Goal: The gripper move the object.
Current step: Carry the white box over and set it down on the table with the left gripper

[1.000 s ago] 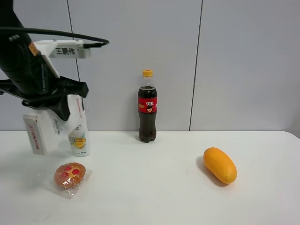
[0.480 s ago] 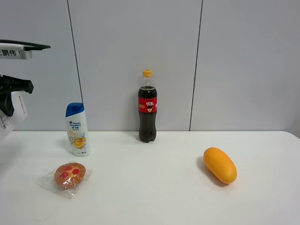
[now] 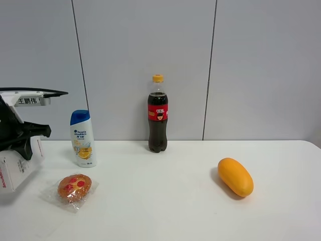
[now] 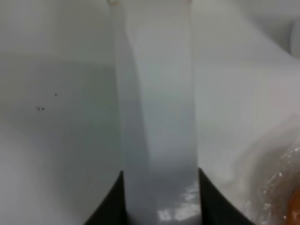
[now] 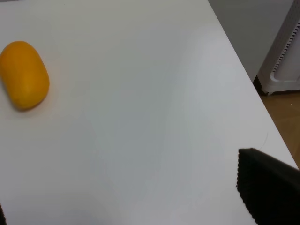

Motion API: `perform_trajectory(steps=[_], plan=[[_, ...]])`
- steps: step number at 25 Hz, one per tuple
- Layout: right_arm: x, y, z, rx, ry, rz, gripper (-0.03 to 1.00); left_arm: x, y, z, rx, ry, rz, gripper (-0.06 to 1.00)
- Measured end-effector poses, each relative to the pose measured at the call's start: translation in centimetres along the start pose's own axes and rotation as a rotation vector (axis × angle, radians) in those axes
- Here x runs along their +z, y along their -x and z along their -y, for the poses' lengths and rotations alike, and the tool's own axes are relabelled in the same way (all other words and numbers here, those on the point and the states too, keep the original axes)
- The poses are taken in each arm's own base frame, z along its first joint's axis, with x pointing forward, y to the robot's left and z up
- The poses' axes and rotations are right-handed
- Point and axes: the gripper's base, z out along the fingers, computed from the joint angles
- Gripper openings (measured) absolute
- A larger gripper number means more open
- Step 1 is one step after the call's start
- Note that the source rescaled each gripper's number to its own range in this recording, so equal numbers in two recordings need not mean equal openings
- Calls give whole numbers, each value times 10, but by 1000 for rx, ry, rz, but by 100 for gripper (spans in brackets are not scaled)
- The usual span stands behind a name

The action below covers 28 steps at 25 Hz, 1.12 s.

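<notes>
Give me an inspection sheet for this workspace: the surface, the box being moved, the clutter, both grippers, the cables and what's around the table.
Surface: white table, smooth.
Job's things: white box, tilted, at the table's left edge; whether it touches the table cannot be told.
Clutter: wrapped pastry beside the box; shampoo bottle and cola bottle upright at the back; yellow-orange fruit lying on the right.
Grippers: left gripper, jaws shut on the white box; right gripper, one black finger in view, state cannot be told.
Cables: black cable arching over the left gripper.
Surroundings: grey panelled wall; wood floor and white slatted unit past the table edge.
</notes>
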Motion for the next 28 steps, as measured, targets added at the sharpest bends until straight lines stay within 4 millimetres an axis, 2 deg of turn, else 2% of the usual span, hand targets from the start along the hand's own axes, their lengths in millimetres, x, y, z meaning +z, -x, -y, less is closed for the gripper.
perform_trajectory(steps=[6, 11, 19, 28], plan=[[0, 0, 0, 0, 0, 0, 100, 11, -18, -2, 62, -19, 42, 0], [0, 0, 0, 0, 0, 0, 100, 16, -25, -3, 103, -29, 86, 0], [0, 0, 0, 0, 0, 0, 100, 24, -27, -3, 115, -36, 118, 0], [0, 0, 0, 0, 0, 0, 100, 26, -25, -2, 120, -40, 142, 0]])
